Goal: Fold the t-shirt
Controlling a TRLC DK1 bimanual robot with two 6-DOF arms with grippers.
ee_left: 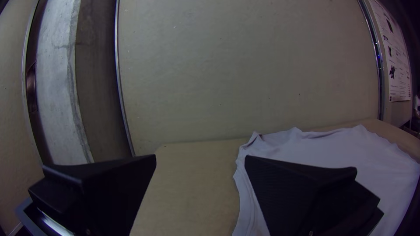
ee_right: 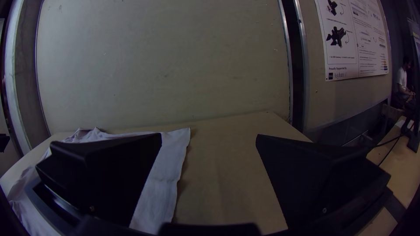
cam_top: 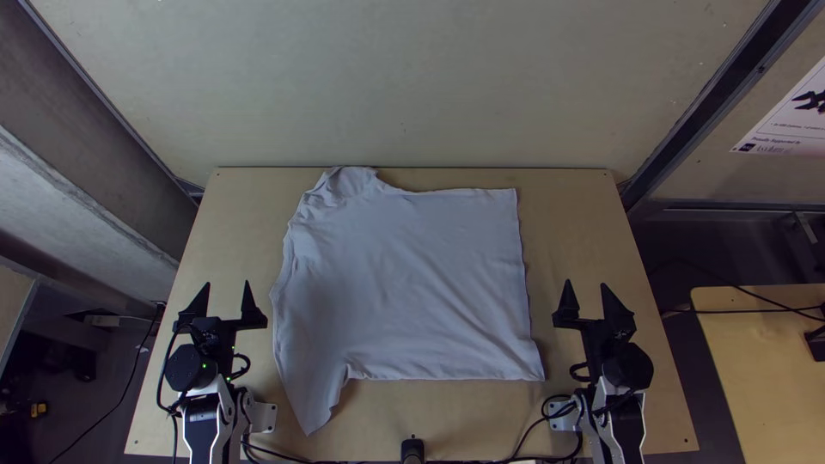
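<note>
"Why are your left gripper [cam_top: 227, 284] and right gripper [cam_top: 586, 284] empty, fingers apart?"

"Probably so you can pinch cloth from either side."

"And your t-shirt [cam_top: 412, 283]?"

"Spread between them on the table [cam_top: 571, 228], likely to leave its edges reachable."

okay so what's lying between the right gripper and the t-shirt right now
Only a bare strip of wooden table lies between the right gripper and the t-shirt, seen in the top view.
</note>
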